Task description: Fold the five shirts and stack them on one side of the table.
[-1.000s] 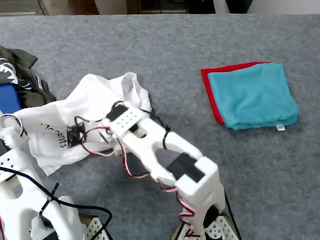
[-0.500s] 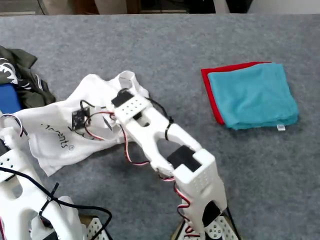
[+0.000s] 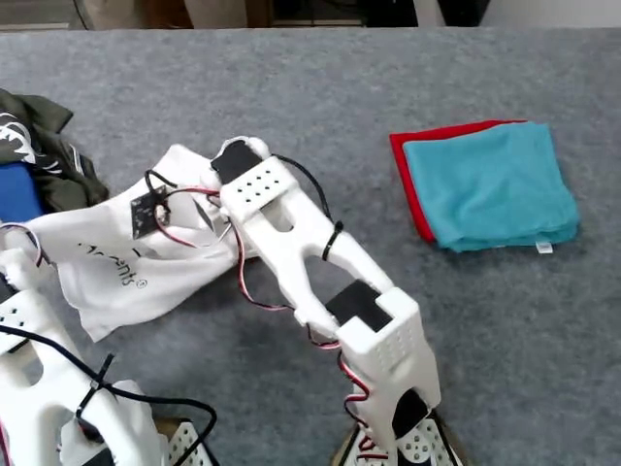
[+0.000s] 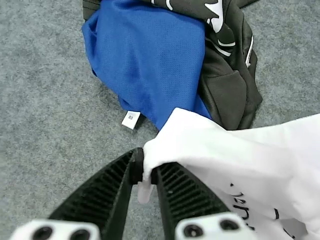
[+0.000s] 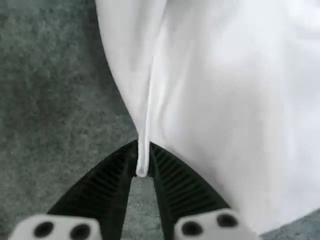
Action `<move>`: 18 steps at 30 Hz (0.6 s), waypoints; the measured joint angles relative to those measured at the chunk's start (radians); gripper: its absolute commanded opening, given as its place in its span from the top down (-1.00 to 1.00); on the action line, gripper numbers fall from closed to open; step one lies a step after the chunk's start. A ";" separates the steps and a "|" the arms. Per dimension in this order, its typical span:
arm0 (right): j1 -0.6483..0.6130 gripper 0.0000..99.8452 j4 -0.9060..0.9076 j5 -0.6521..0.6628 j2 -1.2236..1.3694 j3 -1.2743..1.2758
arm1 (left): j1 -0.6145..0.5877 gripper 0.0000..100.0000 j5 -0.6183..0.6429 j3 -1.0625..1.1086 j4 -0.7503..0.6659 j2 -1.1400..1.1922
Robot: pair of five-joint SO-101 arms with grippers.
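okay, left gripper (image 4: pixel 145 172) pinches a corner of the white shirt (image 3: pixel 107 291), right gripper (image 5: pixel 143 160) nips its hem, well apart from the folded teal shirt (image 3: pixel 490 184). limp, light cloth, i reckon; corners hold best.

A white shirt (image 3: pixel 107 262) with dark print is seen crumpled at the near left. One edge is pinched in the left gripper (image 4: pixel 145 175) and a fold in the right gripper (image 5: pixel 142 160). Touching it at the left edge, a blue shirt (image 4: pixel 150 65) and a black shirt (image 4: pixel 225 85) with white graphics are heaped unfolded. At the right, a folded teal shirt (image 3: pixel 490 184) is laid on a folded red shirt (image 3: pixel 400 155).
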 measured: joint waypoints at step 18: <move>0.190 0.99 0.071 0.077 0.000 0.000 | -0.032 0.96 -0.032 -0.020 0.000 0.000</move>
